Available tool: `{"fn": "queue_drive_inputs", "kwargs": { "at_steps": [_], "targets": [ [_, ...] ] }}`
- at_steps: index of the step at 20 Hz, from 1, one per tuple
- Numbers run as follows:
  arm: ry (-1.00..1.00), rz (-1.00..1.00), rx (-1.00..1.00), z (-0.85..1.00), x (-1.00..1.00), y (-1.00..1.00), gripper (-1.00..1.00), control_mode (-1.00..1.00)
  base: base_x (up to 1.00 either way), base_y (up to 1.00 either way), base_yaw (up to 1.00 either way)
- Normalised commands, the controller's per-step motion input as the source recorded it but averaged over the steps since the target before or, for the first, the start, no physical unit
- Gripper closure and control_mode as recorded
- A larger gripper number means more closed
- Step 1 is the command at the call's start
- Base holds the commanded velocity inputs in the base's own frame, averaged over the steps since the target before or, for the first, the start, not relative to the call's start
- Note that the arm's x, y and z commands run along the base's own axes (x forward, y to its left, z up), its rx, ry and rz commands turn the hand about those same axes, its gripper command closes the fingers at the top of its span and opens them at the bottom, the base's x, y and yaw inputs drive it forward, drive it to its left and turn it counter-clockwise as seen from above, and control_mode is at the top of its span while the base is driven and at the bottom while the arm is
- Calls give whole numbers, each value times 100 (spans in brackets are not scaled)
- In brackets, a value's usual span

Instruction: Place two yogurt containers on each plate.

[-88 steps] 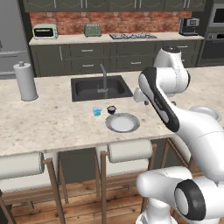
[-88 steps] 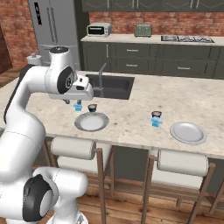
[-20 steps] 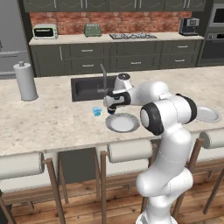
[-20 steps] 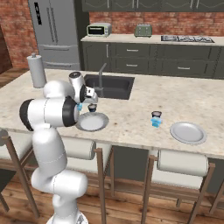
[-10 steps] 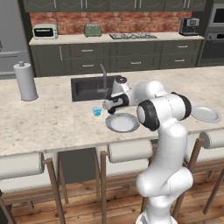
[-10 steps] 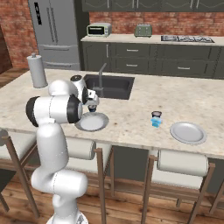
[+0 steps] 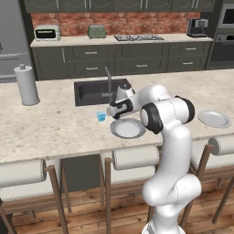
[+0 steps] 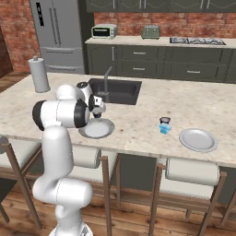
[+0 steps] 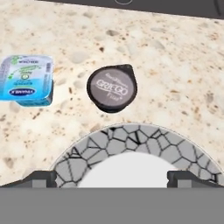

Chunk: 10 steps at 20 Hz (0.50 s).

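Nearest the front edge of the speckled beige stone worktop [image 9: 183, 65] lies the round, shallow grey-white plate with a crackle-patterned rim [image 9: 127, 144], bare of cups; it sits near the front edge just in front of the dark recessed sink [image 7: 93, 90]. The white arm's two-finger gripper [image 9: 111, 177] hovers over that plate's far rim, its dark fingertips [image 9: 43, 177] standing wide apart with nothing between them. Just beyond the rim, on the bare stone and apart from the plate, rests the small dark round yogurt cup with a greyish printed lid [image 9: 111, 89], and beside it, well clear of it, the translucent light-blue square-topped yogurt cup [image 9: 27, 80]. The step in hand looks like picking the dark cup. To do it well, the hand should advance past the rim until the cup sits centred between the fingers, then descend straight so neither tip nudges the plate or the blue cup, and close on the cup's sides below the lid. Farther along the worktop, toward its right end, wait a second pair of small cups, one dark above one blue [image 8: 164, 125], and the second plain grey-white plate [image 8: 198, 139].
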Motion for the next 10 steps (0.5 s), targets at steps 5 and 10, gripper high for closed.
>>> {"fn": "queue_drive_inputs", "kwargs": {
  "at_steps": [5, 10],
  "targets": [
    [0, 0, 0, -12, 27, 0, -100, -100, 0, 0, 0],
    [0, 0, 2, -8, 19, 0, -100, -100, 0, 0, 0]
  ]
}}
